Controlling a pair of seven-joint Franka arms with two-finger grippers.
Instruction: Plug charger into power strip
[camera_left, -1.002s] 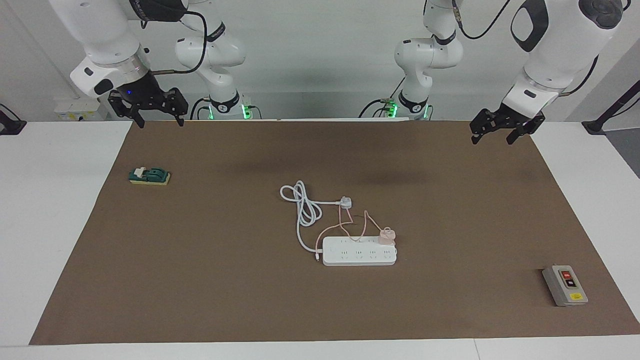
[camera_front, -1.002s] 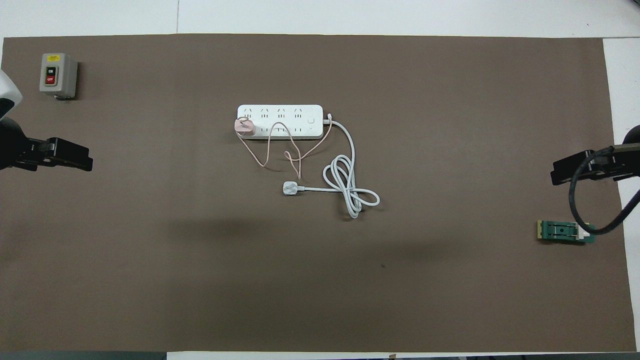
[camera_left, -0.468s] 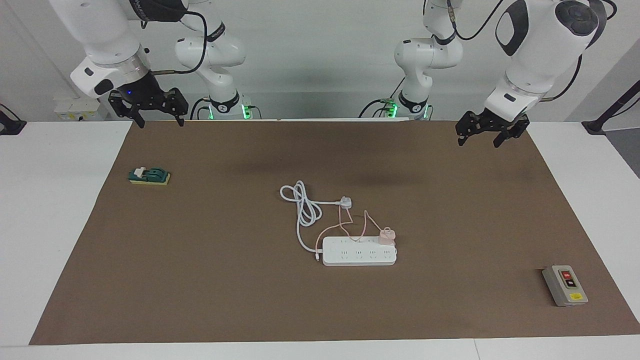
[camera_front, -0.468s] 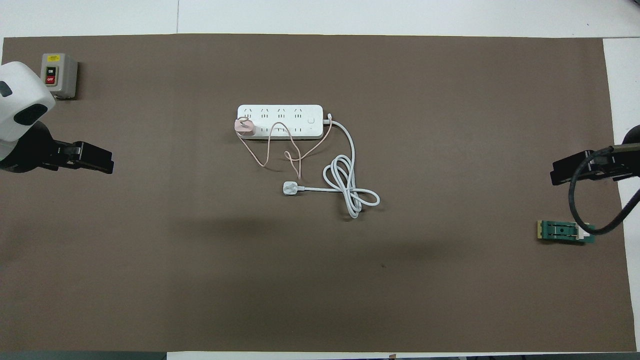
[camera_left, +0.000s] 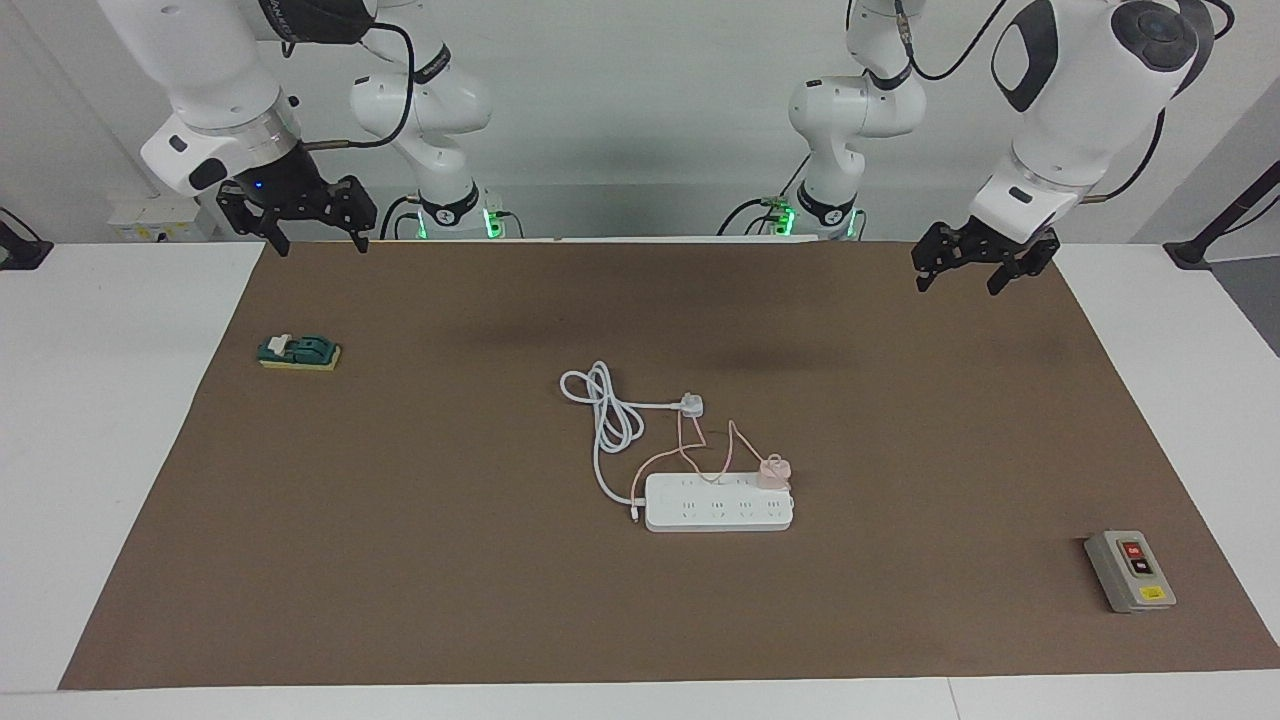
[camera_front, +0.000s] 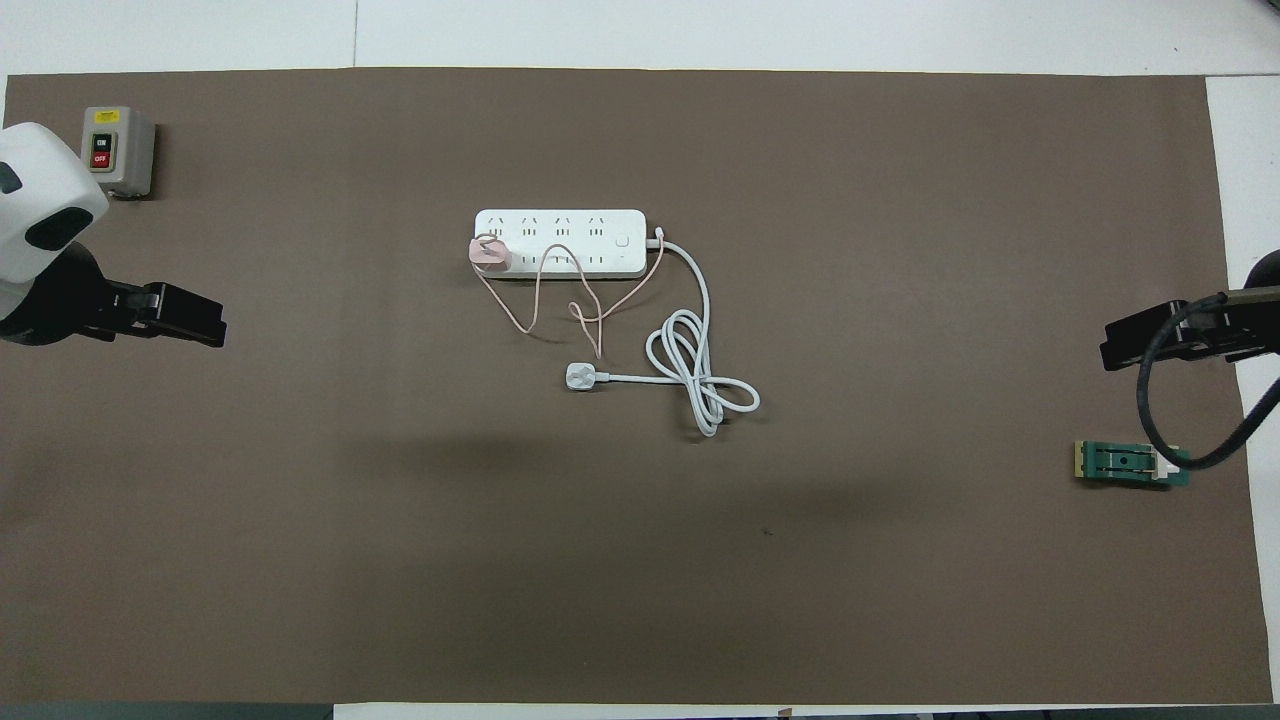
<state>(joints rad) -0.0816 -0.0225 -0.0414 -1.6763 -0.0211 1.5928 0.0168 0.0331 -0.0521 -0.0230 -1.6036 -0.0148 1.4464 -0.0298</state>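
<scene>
A: Pale-pink cube charger (camera_left: 774, 470), thin pink-orange cable, sitting on the long white power strip (camera_left: 718, 513), well apart from both claws.

B: Left gripper (camera_left: 968, 266) and right gripper (camera_left: 296, 222) both spread wide, holding nothing.

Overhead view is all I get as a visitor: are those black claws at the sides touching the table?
Observer: No. The left gripper hangs in the air over the brown mat, holding nothing.
Operator: And the other one?
Observer: The right gripper is also raised, fingers spread, empty.
Operator: Does the pink charger lie flat?
Observer: No, the charger stands up from the power strip, at its end toward the left arm.
</scene>
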